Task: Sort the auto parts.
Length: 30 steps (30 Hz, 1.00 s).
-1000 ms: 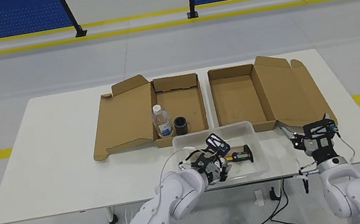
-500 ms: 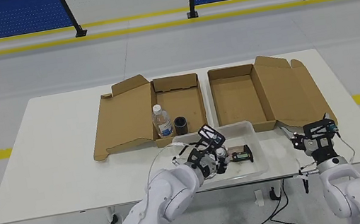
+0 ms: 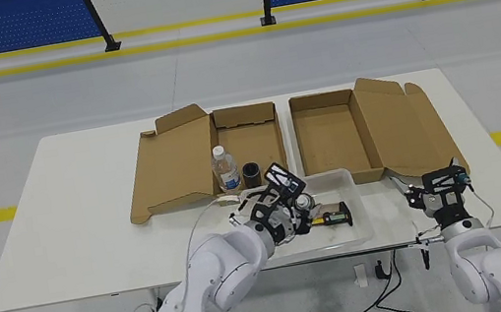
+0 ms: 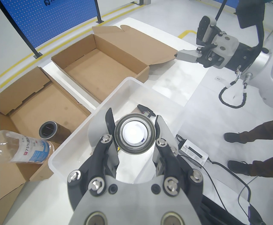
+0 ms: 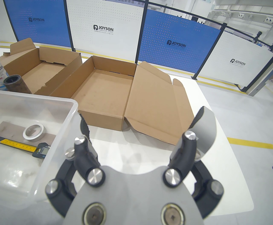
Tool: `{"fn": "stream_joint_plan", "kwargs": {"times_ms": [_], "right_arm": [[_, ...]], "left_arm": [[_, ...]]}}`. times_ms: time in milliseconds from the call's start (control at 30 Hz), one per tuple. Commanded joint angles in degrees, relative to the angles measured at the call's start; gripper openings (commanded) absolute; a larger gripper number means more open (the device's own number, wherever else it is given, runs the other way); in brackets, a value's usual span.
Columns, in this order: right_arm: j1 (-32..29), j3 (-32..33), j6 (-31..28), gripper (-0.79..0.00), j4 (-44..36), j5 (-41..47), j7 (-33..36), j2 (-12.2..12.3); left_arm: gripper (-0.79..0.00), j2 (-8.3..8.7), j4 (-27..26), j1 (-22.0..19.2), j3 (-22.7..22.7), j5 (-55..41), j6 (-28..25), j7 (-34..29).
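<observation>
Upward moved our left gripper (image 4: 134, 121), grasping the round silver part. We should clear the bin (image 4: 70, 144) wall; the right gripper (image 5: 142, 117) is released.

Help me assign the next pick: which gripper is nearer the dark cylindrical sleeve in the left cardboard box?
Left. The left gripper, holding a round silver part over the clear plastic bin, is close to the dark sleeve; the right gripper is past the other cardboard box.
</observation>
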Motion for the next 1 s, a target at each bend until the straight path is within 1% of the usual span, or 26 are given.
{"fn": "stream_joint_plan", "kwargs": {"times_ms": [0, 100, 200, 400, 500, 633, 800, 967], "right_arm": [[0.0, 0.0, 0.0, 0.0, 0.0, 0.0, 0.0, 0.0], [0.0, 0.0, 0.0, 0.0, 0.0, 0.0, 0.0, 0.0], [0.0, 0.0, 0.0, 0.0, 0.0, 0.0, 0.0, 0.0], [0.0, 0.0, 0.0, 0.0, 0.0, 0.0, 0.0, 0.0], [0.0, 0.0, 0.0, 0.0, 0.0, 0.0, 0.0, 0.0], [0.0, 0.0, 0.0, 0.0, 0.0, 0.0, 0.0, 0.0], [0.0, 0.0, 0.0, 0.0, 0.0, 0.0, 0.0, 0.0], [0.0, 0.0, 0.0, 0.0, 0.0, 0.0, 0.0, 0.0]], "left_arm": [[-0.785, -0.15, 0.4, -1.1, -0.3, -0.5, 0.8, 0.8], [-0.785, -0.52, 2.1, -3.8, -0.7, -0.9, 2.5, 2.3], [-0.785, -0.96, 5.4, -7.0, -0.2, 1.1, 3.9, 4.6], [-0.785, -2.21, 13.5, -12.9, 1.3, 1.1, 6.9, 7.9], [-0.785, -2.81, 18.9, -15.2, 2.4, 1.9, 7.7, 10.5], [-0.785, -3.46, 25.8, -17.0, 4.1, 3.9, 7.7, 13.6], [-0.785, -4.12, 32.2, -18.2, 5.4, 4.9, 8.1, 15.6], [-0.785, -4.71, 36.5, -19.2, 6.4, 6.0, 8.3, 16.5]]}}
